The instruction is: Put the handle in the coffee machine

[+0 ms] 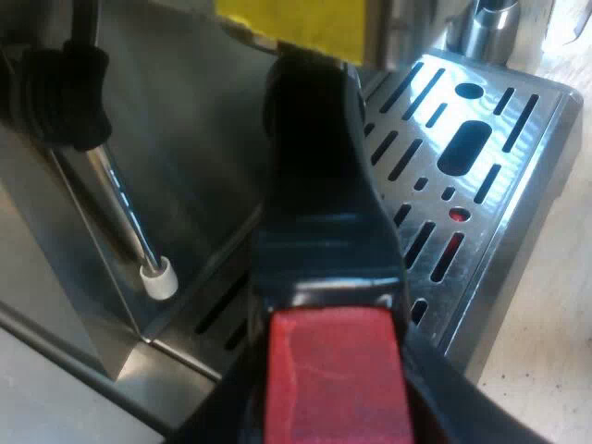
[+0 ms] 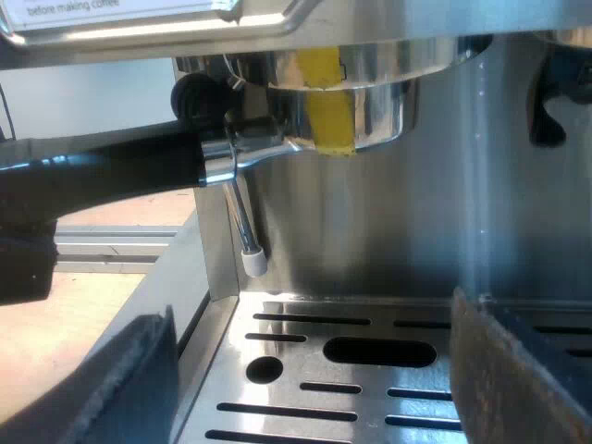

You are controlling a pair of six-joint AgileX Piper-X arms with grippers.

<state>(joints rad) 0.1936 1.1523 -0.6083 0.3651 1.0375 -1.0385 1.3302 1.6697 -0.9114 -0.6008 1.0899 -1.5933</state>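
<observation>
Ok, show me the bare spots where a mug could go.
The drip tray is bare under the holder, bordered by the steam wand and the espresso machine's steel panel. Crowded above: holder, its handle and wand bunch together.

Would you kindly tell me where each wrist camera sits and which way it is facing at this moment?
Left wrist view: on the left arm, looking along the handle toward the drip tray; the left claw grips its red end.
Right wrist view: on the right arm, low over the tray, facing the front of the espresso machine; the open right claw frames it.
Both share the handle, tray, steam wand and yellow patch.
</observation>
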